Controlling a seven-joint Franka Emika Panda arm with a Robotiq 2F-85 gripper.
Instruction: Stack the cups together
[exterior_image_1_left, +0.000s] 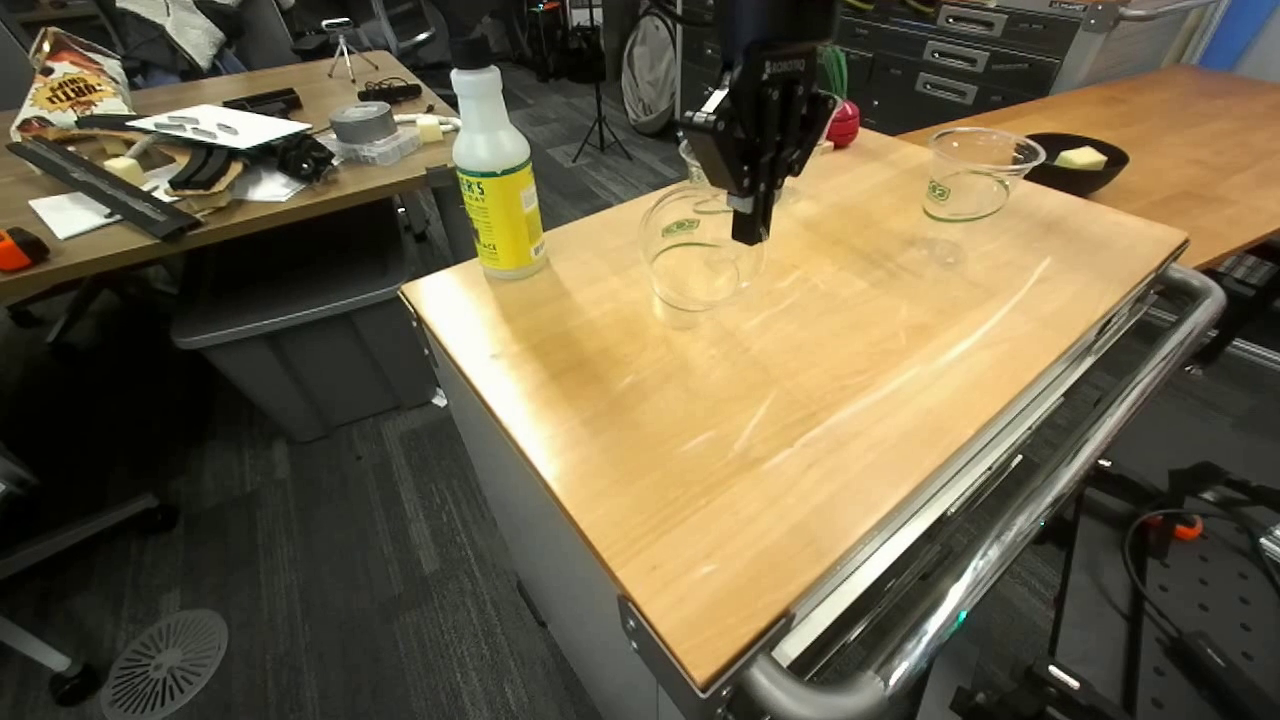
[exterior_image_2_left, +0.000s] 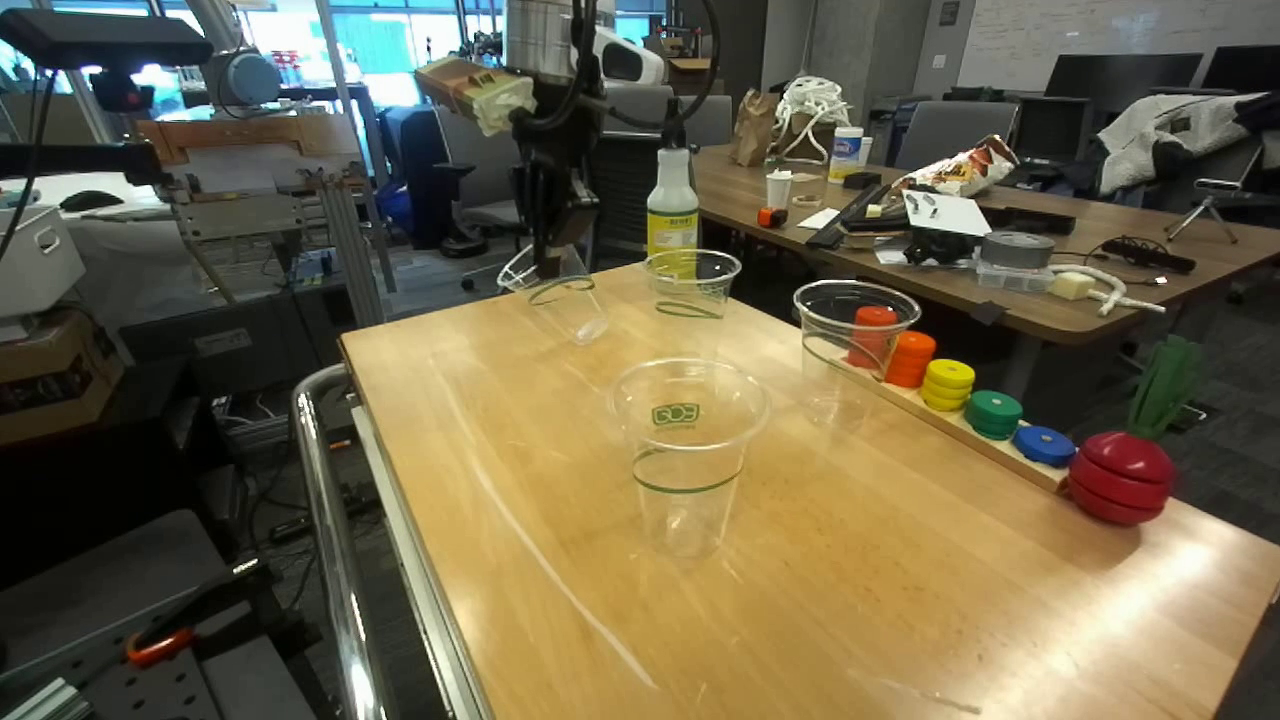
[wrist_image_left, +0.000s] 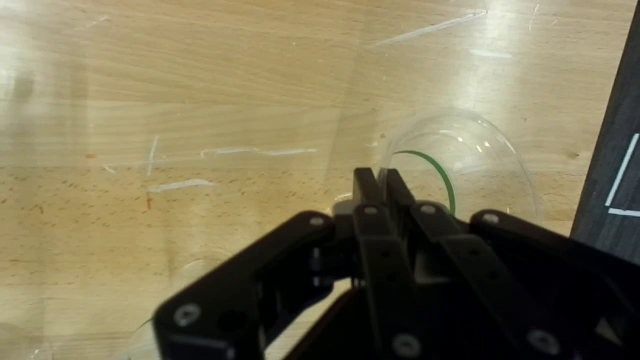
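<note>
1. Clear plastic cup (exterior_image_2_left: 578, 300) is held aslant, on or just above the wooden tabletop (exterior_image_1_left: 700, 480), apart from three upright cups (exterior_image_2_left: 690, 460); whether its base touches cannot be told.
2. Because only one wall is pinched, the held cup could be swivelled or worked loose by any knock.
3. If it is lowered at this slant, the rim of the neighbouring upright cup (exterior_image_2_left: 690, 288) could be caught and that cup tipped over.
4. The gripper (wrist_image_left: 379, 175) is nearly closed: its narrow gap is filled by the held cup's rim wall; no other contact is seen.

Tilted cup (wrist_image_left: 485, 167) partly hidden behind the gripper (wrist_image_left: 379, 174)
</note>
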